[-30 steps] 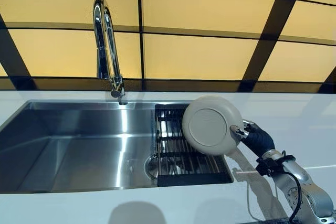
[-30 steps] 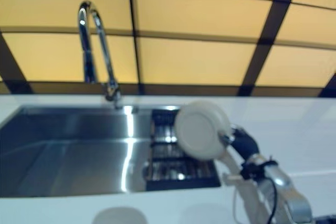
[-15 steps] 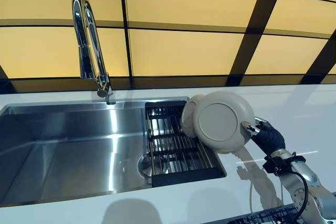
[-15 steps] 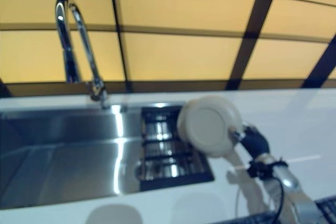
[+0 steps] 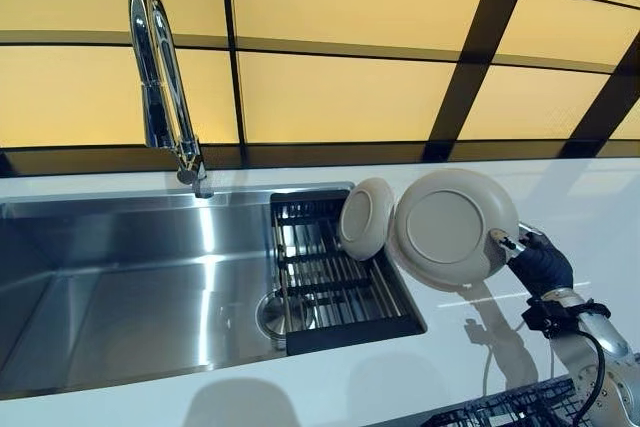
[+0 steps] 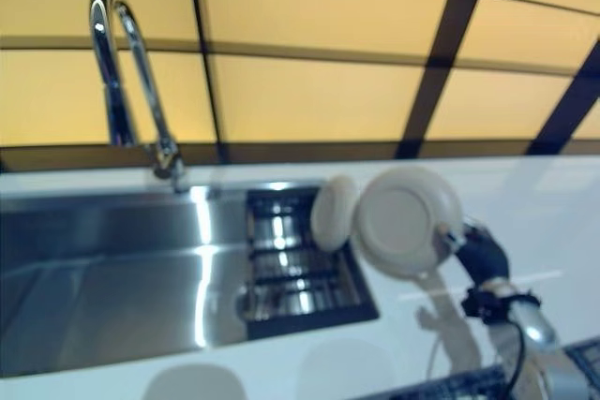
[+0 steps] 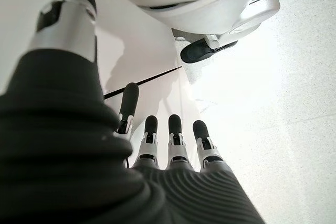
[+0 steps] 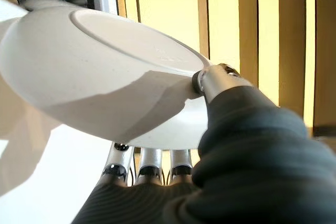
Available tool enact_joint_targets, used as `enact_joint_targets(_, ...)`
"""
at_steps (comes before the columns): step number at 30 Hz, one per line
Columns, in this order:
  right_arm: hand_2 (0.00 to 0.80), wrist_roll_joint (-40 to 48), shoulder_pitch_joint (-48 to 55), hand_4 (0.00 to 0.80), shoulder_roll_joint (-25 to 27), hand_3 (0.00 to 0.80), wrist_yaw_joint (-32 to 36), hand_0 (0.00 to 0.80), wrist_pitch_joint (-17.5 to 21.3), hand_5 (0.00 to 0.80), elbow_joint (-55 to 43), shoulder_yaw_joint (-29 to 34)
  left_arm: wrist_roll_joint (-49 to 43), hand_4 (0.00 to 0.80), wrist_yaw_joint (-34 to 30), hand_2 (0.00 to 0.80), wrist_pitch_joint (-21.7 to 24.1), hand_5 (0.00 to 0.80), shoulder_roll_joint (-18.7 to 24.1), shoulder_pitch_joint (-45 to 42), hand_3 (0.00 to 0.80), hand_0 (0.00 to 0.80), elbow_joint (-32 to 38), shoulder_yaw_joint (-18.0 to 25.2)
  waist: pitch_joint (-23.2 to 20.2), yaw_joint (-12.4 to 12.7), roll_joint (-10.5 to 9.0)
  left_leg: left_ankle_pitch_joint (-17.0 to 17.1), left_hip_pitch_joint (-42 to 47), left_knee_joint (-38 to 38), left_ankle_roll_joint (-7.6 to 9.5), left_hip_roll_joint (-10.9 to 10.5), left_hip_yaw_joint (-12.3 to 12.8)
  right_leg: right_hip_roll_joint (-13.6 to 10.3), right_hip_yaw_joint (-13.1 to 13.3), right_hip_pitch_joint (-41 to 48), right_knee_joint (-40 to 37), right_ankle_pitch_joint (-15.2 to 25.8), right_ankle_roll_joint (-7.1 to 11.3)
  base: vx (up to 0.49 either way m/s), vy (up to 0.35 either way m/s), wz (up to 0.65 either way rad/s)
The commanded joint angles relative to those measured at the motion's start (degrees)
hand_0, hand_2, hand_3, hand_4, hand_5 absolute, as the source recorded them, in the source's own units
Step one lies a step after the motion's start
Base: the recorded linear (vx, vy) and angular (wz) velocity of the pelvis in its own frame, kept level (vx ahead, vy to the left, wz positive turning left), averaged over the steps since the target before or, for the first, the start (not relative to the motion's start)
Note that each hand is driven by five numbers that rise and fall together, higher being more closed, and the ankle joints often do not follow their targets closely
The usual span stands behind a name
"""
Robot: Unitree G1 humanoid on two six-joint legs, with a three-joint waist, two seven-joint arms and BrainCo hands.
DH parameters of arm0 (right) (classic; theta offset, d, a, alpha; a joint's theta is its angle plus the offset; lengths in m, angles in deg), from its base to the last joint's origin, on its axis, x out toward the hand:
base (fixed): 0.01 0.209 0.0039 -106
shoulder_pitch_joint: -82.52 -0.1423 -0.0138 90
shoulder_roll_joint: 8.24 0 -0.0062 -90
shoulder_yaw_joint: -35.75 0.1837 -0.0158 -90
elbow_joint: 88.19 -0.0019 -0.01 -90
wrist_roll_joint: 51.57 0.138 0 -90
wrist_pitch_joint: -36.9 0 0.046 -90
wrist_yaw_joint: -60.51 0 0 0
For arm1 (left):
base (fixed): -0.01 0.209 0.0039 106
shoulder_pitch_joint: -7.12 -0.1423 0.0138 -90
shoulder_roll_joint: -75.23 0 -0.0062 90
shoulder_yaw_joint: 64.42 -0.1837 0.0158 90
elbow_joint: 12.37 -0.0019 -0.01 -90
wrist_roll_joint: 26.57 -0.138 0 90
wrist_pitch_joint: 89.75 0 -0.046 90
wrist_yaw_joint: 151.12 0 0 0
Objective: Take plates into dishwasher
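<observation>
Cream plate (image 5: 446, 228), held on edge above the white desk (image 5: 600, 222) at about 3 o'clock from the sink (image 5: 120, 277), pinched at its rim by the right robot hand (image 5: 535, 260): thumb on the underside, fingers behind. Second plate (image 5: 364, 217) upright in the black rack (image 5: 330, 282) at the sink's right end, just beside the carried one at its 9 o'clock. Left robot hand (image 7: 157, 145) idle, fingers straight and relaxed, grasping nothing, seen only in its own wrist view.

Risks, as a judgement: grip only at the rim, so a quick swing could tip or slip the plate; a clip against the racked plate, near as it is. Dishwasher basket (image 5: 500, 409) barely in sight at 5 o'clock, slots hard to judge.

Count: two plates, one rack, one tap (image 5: 160, 77), one sink.
</observation>
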Motion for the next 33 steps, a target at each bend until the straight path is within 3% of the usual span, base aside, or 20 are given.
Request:
enact_joint_targets(1,0.800,3.7,-2.8,0.800,3.9,0.800,0.1,0.800,5.5,0.800,-0.9,5.0,-0.7,0.000,0.0,0.000,2.7,0.000,2.2,4.5,0.000,0.000,-2.8,1.7,-0.6,0.0,-0.06,-4.0,2.1,0.6,3.95,-2.6,0.0,-2.2,3.9,-5.5,3.0,10.0,3.34,-0.024,0.017,-0.06)
enact_joint_targets(22,0.800,7.0,1.9,0.800,3.8,0.800,3.8,0.800,6.8,0.800,1.0,10.4,-0.9,0.000,-0.3,0.000,3.8,0.000,3.4,4.9,0.000,0.000,-3.7,1.8,-0.5,-3.0,-0.54,-5.1,2.0,0.8,4.87,-3.5,1.1,-3.2,7.4,-9.2,6.7,13.9,3.99,-0.021,0.031,-0.14)
enact_joint_targets(28,0.800,7.7,2.2,0.800,4.2,0.800,6.1,0.800,5.7,0.800,1.5,10.4,-2.2,0.000,-0.8,0.000,3.3,0.000,4.5,4.9,0.000,0.000,-3.4,2.3,0.4,-3.5,-0.80,-5.2,3.6,0.7,4.09,-2.0,5.4,-5.4,3.6,-12.8,9.4,17.8,5.65,-0.039,0.009,-0.48)
enact_joint_targets(33,0.800,7.2,2.6,0.800,4.4,0.800,7.6,0.800,6.0,0.800,0.7,9.9,-1.5,0.000,-1.1,0.000,3.2,0.000,5.1,5.8,0.000,0.000,-2.8,1.6,0.5,-2.5,0.28,-3.0,1.9,0.7,4.49,0.1,10.3,-8.9,-0.4,-12.1,18.0,17.8,5.07,-0.147,0.023,-0.46)
